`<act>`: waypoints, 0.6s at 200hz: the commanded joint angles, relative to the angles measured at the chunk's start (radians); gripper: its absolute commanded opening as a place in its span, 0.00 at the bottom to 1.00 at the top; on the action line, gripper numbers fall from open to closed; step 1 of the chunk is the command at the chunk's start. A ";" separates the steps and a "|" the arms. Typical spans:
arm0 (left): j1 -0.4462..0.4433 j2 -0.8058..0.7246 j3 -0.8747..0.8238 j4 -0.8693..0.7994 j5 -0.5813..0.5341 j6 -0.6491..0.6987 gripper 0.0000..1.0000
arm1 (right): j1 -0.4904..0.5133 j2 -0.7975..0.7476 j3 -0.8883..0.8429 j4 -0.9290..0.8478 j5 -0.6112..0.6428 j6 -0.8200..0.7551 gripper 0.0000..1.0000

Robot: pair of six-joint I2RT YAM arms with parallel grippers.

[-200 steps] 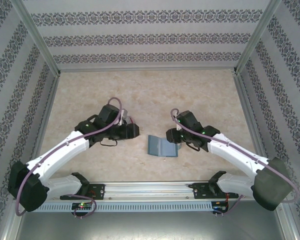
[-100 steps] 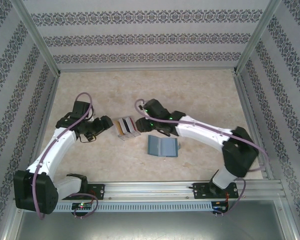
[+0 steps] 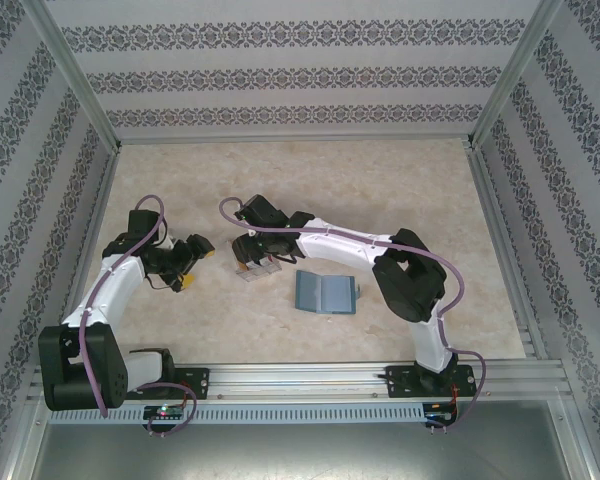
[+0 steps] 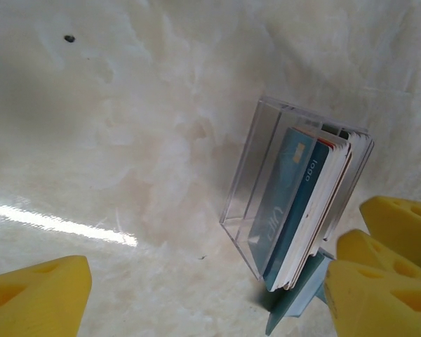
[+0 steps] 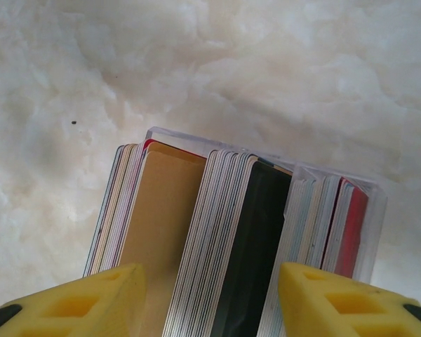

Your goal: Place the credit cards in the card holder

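Card pick under way: the right gripper (image 5: 210,305) hangs directly over a clear box (image 4: 256,175) on the counter (image 3: 310,180). Its yellow fingers (image 5: 91,302) are about half open and grip nothing. The credit cards (image 5: 231,225) stand on edge inside the box in three bunches, one tan-faced, one black-faced and one red-edged. The fingers sit to either side of the middle bunches. The card holder (image 3: 325,293) lies flat just beside the box, on the side towards the right arm's base. The left gripper (image 3: 194,266) waits near the opposite side of the box, its fingers wide apart and also empty.

The step in hand looks to be drawing cards out of the box. At this spread, closing would probably squeeze a thick bundle rather than one card. A better grasp would shift the fingers onto a single bunch or an outer card, keep the pads flat to the card faces, and come down only far enough to catch the top edges. The box looks light and the cards sit tight in it, so it may rise or tip with them. A slow pull straight up along the box walls would help, and so would steadying the box with the idle left gripper.
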 commanded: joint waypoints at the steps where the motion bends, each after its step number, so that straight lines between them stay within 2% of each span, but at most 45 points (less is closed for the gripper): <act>1: 0.008 0.011 -0.016 0.040 0.044 -0.022 0.86 | 0.007 0.044 0.048 -0.051 -0.008 0.010 0.53; 36: 0.009 0.007 -0.033 0.062 0.046 -0.032 0.86 | 0.023 0.083 0.089 -0.114 0.065 -0.012 0.53; 120: 0.008 0.013 -0.060 0.101 0.045 -0.046 0.85 | 0.056 0.081 0.126 -0.248 0.410 -0.035 0.47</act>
